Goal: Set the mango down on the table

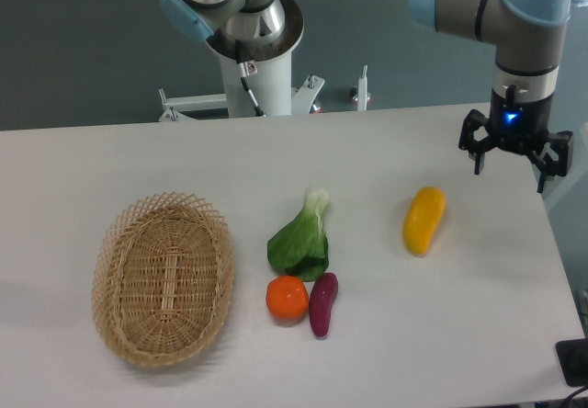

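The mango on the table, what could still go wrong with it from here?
The mango lies loose on the table; being rounded, it might roll if bumped. The open pincer hangs close by near the table's right edge, so a low sweep leftward could knock the fruit.

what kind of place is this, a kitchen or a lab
Most likely a robotics lab: an arm with an open gripper stands over a plain white table, where a mango and wicker basket are laid out.
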